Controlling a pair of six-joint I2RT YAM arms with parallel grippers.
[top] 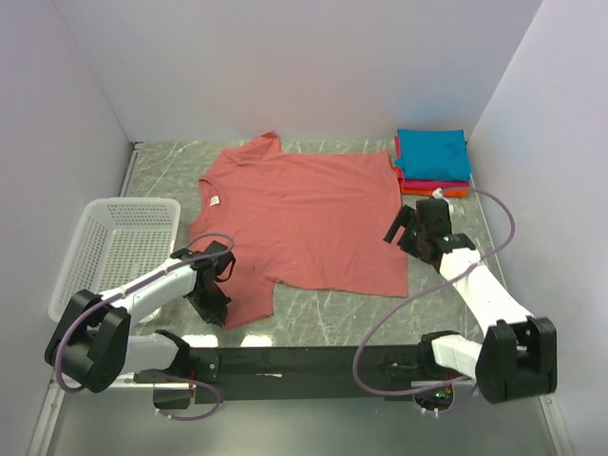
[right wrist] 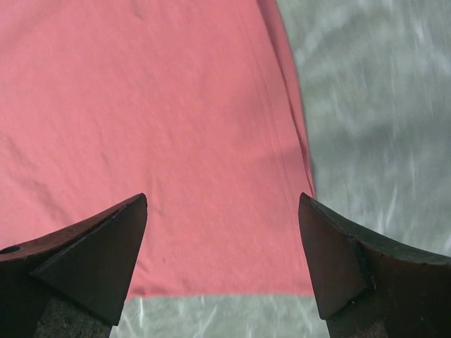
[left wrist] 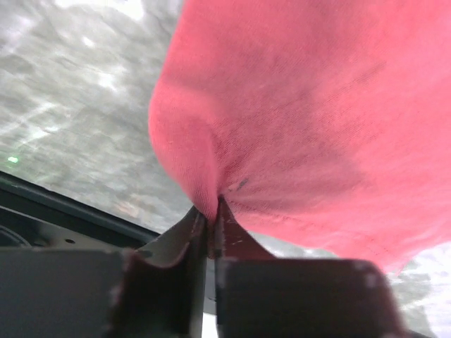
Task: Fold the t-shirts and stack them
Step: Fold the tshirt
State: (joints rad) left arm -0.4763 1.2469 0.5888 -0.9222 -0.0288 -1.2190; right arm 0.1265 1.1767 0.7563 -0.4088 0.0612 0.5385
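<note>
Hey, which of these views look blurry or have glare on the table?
Top external: sharp, evenly lit. Left wrist: table blurred with glare top left; salmon shirt crisp where the left gripper pinches it. Right wrist: table streaky and bright, the open right gripper dark and soft.

Wide-apart fingers over a corner of the salmon t-shirt, grey marbled table alongside.

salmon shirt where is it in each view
Top external: salmon shirt spread flat mid-table, near sleeve at the left tool.
Left wrist: shirt fills the upper right, a fold pinched in that shut tool.
Right wrist: shirt fills the upper left, hem inside the open right tool.
Shared landmark: grey marbled table.
</note>
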